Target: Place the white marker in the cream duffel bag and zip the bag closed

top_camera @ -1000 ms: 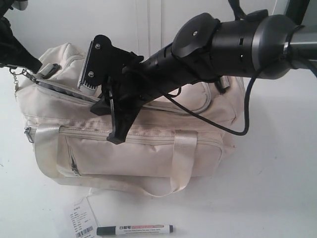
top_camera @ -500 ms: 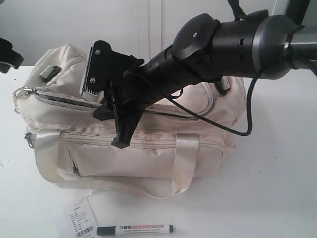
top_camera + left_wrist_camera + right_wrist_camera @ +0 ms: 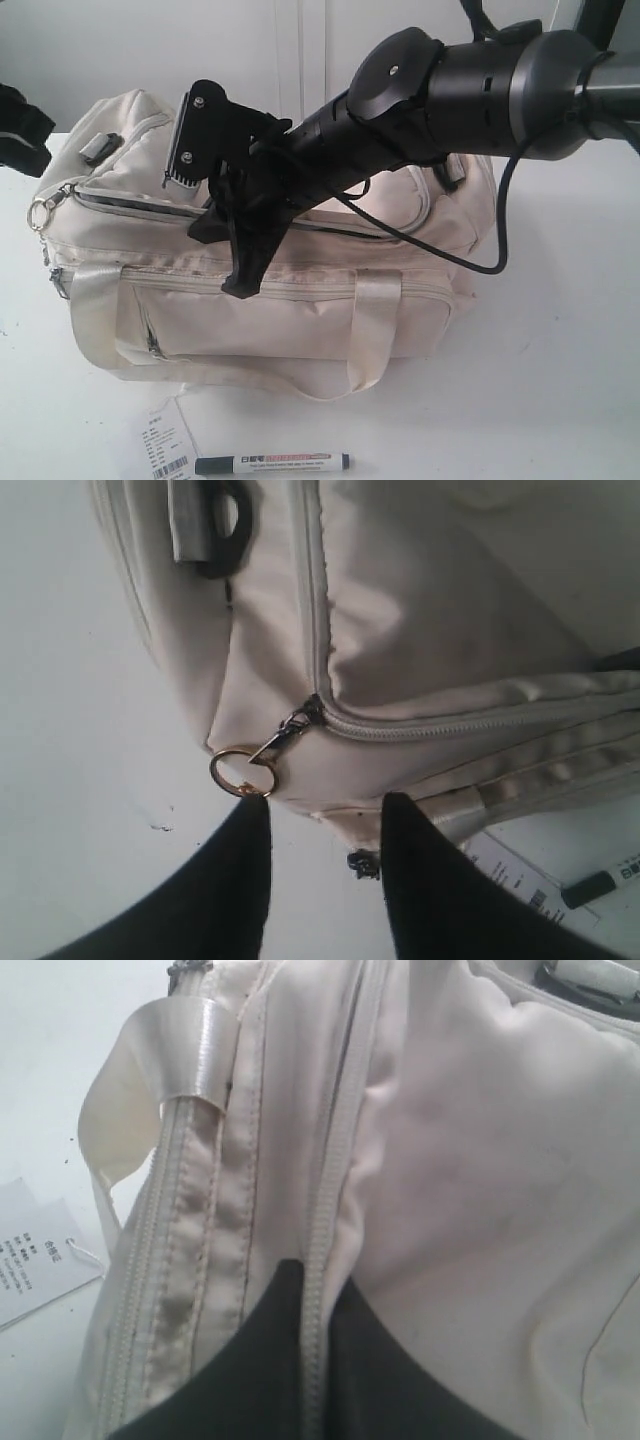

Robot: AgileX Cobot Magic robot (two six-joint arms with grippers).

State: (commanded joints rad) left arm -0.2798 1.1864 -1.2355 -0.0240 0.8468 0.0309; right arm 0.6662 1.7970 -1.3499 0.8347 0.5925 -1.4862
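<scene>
Jaws of the right gripper (image 3: pixel 312 1285) were pinched shut on a zip seam of the cream duffel bag (image 3: pixel 300 310), those of the left gripper (image 3: pixel 325 810) held apart and empty, while the white marker (image 3: pixel 272 463) was left outside at the exterior frame's bottom edge, packing and zipping not yet done.

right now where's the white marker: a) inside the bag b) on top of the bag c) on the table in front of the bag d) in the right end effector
c: the white marker lies on the table in front of the cream duffel bag, beside the paper tag
</scene>
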